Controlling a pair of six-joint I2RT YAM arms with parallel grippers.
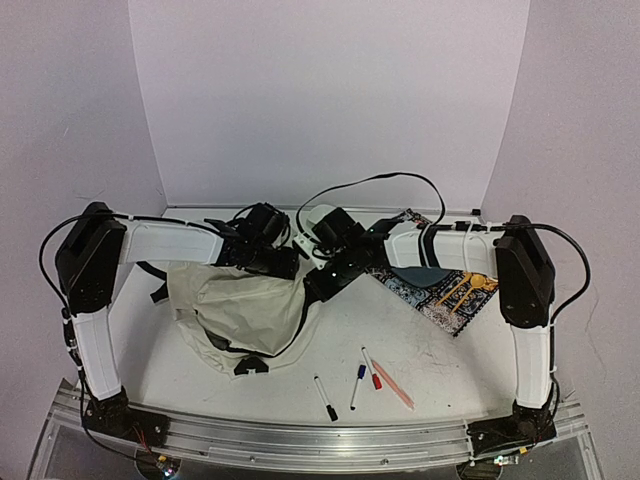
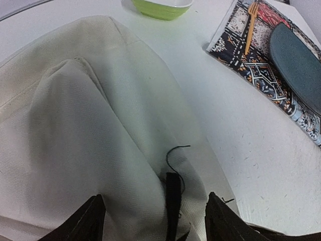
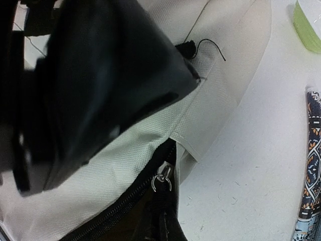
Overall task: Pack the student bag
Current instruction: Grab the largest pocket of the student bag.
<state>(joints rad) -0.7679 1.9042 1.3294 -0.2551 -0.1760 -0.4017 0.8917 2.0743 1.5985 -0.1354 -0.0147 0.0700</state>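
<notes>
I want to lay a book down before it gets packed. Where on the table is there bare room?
Two bare patches: the near-left table between the student bag and the front rail, and the near-right between the markers, the patterned placemat and the right arm. The back centre is crowded: the left gripper and right gripper meet over the bag's top.

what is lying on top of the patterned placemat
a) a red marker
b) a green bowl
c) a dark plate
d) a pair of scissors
c, the dark plate rests on the placemat, while the bowl and the markers sit on the bare table away from it.
</notes>
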